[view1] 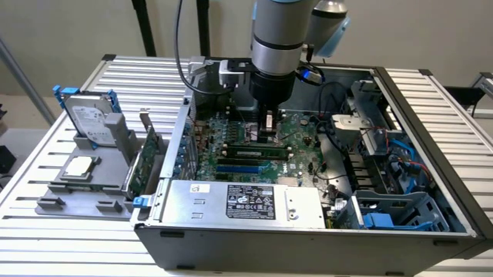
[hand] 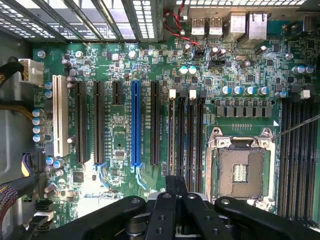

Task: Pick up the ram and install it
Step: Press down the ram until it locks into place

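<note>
Inside the open computer case [view1: 431,173], the gripper [view1: 269,128] hangs low over the green motherboard [hand: 125,75], its fingers [hand: 176,187] clenched on the ram [view1: 269,122], a thin stick held upright with a pale label, just above the dark memory slots [hand: 186,130] beside the empty processor socket [hand: 241,172].

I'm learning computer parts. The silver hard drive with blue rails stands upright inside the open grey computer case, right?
Not quite. The silver hard drive with blue rails does stand upright, but outside the open grey computer case, in a grey plastic holder on the slatted metal table, at the exterior view's left. The exterior view shows it.
</note>
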